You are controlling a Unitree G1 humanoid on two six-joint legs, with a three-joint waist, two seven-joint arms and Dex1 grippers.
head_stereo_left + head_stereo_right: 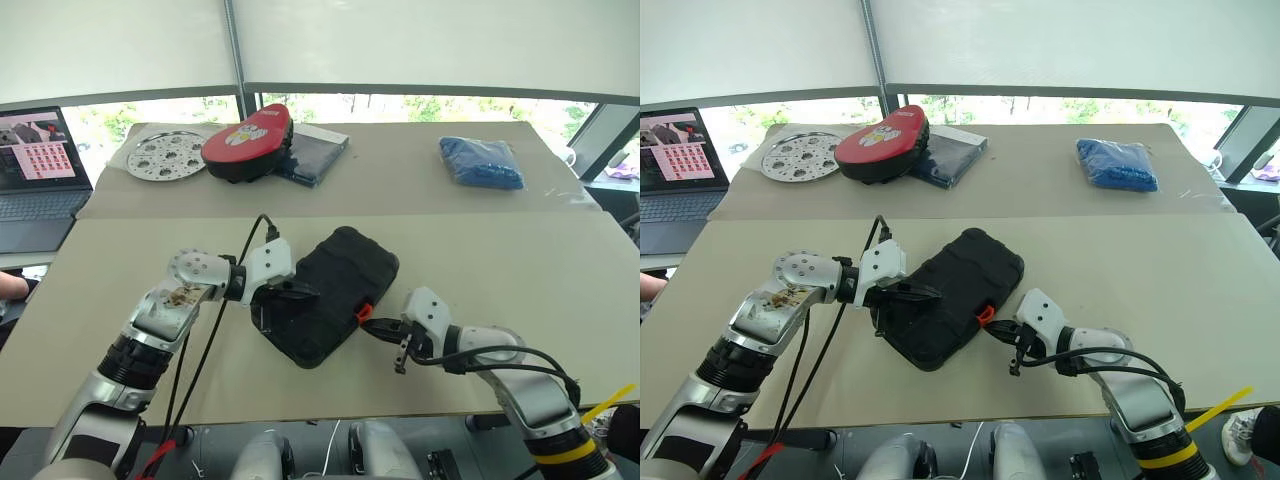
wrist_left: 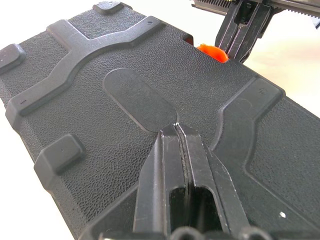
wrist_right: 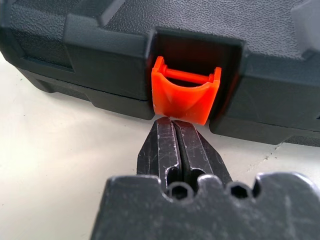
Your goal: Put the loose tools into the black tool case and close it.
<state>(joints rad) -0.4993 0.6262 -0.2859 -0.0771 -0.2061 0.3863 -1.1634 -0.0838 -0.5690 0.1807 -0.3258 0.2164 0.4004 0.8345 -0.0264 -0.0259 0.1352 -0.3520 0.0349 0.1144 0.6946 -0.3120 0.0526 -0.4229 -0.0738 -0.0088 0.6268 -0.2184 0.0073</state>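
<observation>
Counter: a wide beige counter is seen under both arms, with a second beige counter butted against its far edge.
Case: the book-sized black moulded-plastic tool case with a textured shell is laid closed and flat on the near counter, between the two hands, at a slant.
Latch: the small orange latch is set in a recess on the case's front edge, directly ahead of the right hand's tips.
Left hand: the left hand is seen with its two black fingers pressed together, nothing held between them; the tips are placed on the case's lid, by the oval panel.
Right hand: the right hand is seen with fingers shut flat against each other, empty, the tips just at the lower lip of the latch; actual contact cannot be told.
Beyond the left hand: a red-and-black rounded pad, a perforated round metal disc and a dark blue folded item are laid on the far counter.
Beyond the right hand: a crumpled blue cloth is laid on the far counter.
Room: an open laptop is set on a side surface out past the left arm; windows with greenery behind them are seen beyond the counters.
</observation>
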